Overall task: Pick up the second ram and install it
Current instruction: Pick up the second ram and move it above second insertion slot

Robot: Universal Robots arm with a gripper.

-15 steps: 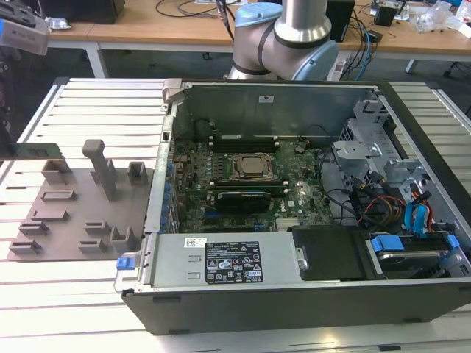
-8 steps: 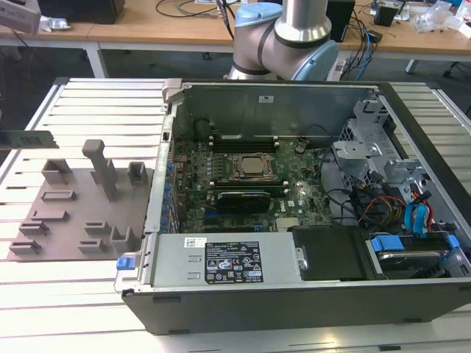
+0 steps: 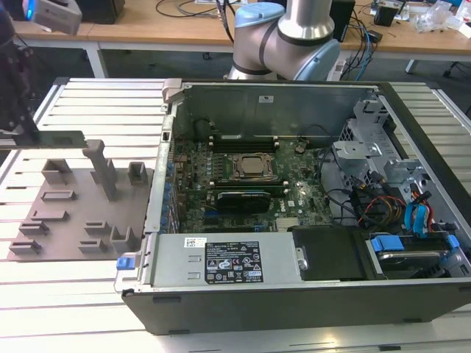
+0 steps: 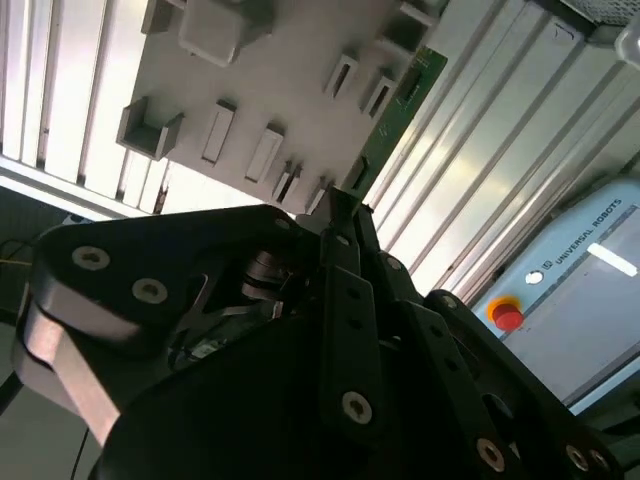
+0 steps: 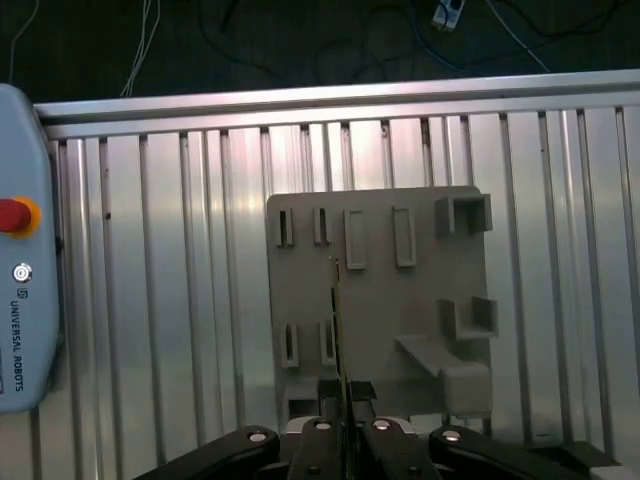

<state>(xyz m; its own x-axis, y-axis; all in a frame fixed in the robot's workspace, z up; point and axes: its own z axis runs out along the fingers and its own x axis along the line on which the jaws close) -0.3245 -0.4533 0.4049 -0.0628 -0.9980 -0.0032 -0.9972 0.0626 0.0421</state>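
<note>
Clamping the second ram point(image 4: 399, 113), the gripper point(image 5: 345, 391) hangs over the holder plate point(image 5: 400, 300).

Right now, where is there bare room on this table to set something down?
Bare slatted table lies on the near side of the grey holder plate and on its far side. The computer case is crowded with cables. The gripper holds the second ram above the plate.

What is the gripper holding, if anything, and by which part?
The gripper holds the second ram, the green memory stick. It is pinched across its flat faces near the middle, and the rest juts out past the fingertips.
</note>
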